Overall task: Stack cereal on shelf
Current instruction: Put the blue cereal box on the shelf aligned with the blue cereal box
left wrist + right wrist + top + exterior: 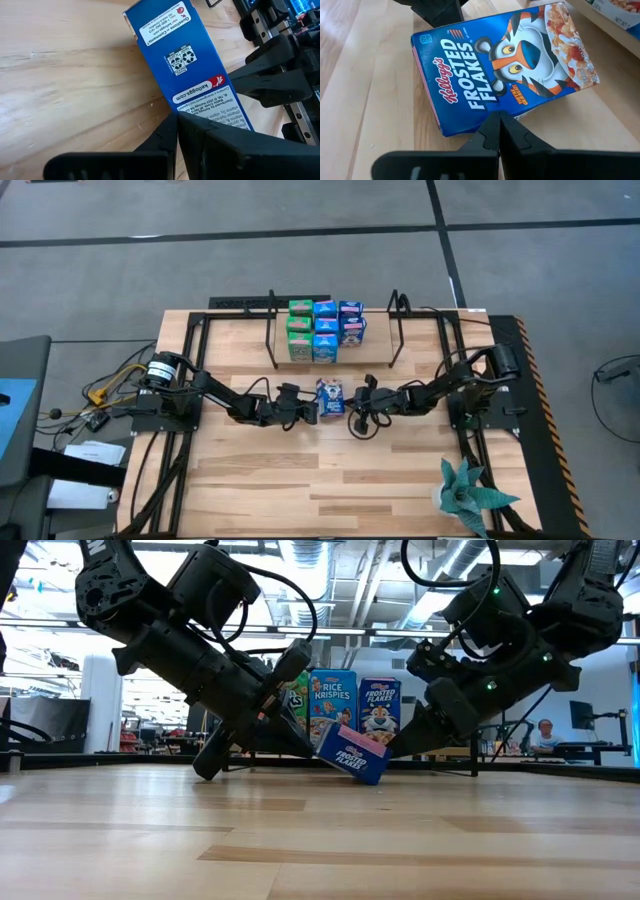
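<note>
Both grippers, left [306,408] and right [358,400], are pressing clenched fingertips against the tilted Frosted Flakes box [330,397] in front of the shelf [375,340]. Neither is grasping it. Keeping opposing pressure even should be tipping it upright without sliding.

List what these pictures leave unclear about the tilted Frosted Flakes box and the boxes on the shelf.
- Tilted Frosted Flakes box: neither end effector grips it; in the low view the arms cover its edges.
- Left end effector: the wrist view shows its fingers together at the box's narrow side, contact uncertain.
- Right end effector: likewise, at the box's front.
- Shelf boxes: the low view hides most behind the front ones.
</note>
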